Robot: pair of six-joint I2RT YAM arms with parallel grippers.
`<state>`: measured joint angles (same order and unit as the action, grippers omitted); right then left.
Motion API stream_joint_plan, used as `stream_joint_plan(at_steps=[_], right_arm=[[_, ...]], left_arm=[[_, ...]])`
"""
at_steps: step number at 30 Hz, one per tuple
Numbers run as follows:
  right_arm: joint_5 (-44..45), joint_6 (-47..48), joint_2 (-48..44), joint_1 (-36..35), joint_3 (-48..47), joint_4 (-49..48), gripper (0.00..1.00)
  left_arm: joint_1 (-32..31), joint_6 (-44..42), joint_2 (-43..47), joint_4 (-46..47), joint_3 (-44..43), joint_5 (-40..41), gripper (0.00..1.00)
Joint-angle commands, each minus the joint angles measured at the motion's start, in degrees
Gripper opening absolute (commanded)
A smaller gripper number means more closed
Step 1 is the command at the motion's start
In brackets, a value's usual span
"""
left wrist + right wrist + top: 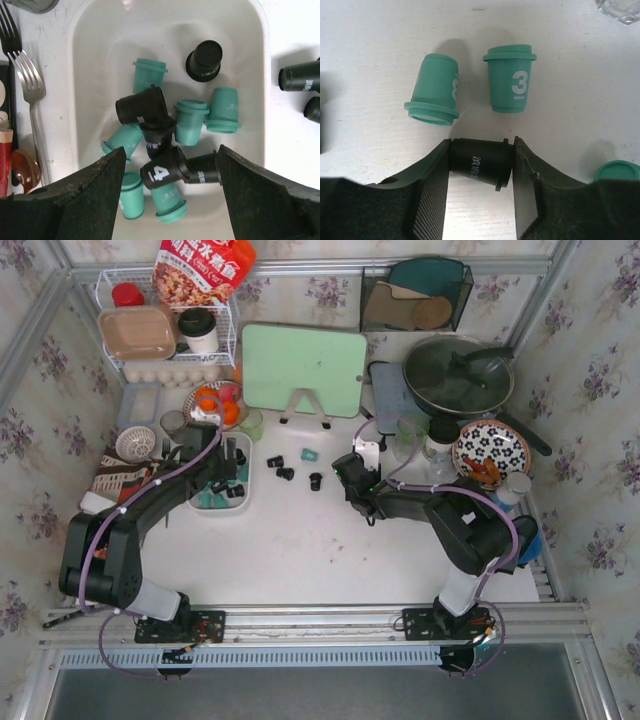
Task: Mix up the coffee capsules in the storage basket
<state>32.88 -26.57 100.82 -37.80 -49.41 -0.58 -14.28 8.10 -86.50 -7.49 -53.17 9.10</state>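
Note:
The white storage basket (222, 510) sits left of centre; the left wrist view shows its floor (245, 65) holding several teal capsules (222, 111) and black capsules (205, 60) in a loose pile. My left gripper (222, 472) hovers open over the pile (170, 167), its jaws either side of a black capsule marked 4 (161, 172). My right gripper (347, 468) is shut on a black capsule (480, 162) lying sideways just above the white table. Two teal capsules (432, 90) (512, 80) are just beyond it.
Loose black capsules (285, 473) and a teal one (309, 455) lie on the table between the arms. A fork (30, 80) lies left of the basket. A green cutting board (303, 368), pan (458, 375), patterned plate (490, 448) and wire rack (165, 330) line the back.

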Motion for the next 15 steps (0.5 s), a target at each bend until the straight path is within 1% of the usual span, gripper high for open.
stream_joint_plan(at_steps=[1,4,7,9,10,13,15], right_arm=[[0.4,0.9,-0.6,0.1,0.1,0.3,0.40],[-0.7,1.4,-3.0,0.1,1.1,0.5,0.34],[-4.3,5.1,-7.2,0.1,3.4,-1.7,0.30],[-7.5,9.0,-11.9,-0.1,6.8,-7.5,0.30],[-9.9,11.5,-14.7,-0.2,9.1,-11.0,0.30],[-15.7,20.2,-24.6,-1.0,18.8,-24.9,0.32],[-19.4,26.6,-33.0,-1.5,27.6,-35.5,0.31]], left_arm=[[-0.6,0.1,4.6,3.9,3.0,-3.7,0.77],[-2.7,-2.0,9.8,8.8,5.8,-6.7,0.77],[-5.5,-4.1,12.6,13.1,7.3,-11.0,0.78],[-7.8,-6.1,13.0,14.1,7.1,-13.9,0.78],[-9.9,-7.4,12.8,14.3,6.7,-14.7,0.78],[-15.2,-11.8,12.3,14.2,5.3,-15.5,0.77],[-18.1,-14.0,11.4,13.3,4.1,-16.1,0.76]])
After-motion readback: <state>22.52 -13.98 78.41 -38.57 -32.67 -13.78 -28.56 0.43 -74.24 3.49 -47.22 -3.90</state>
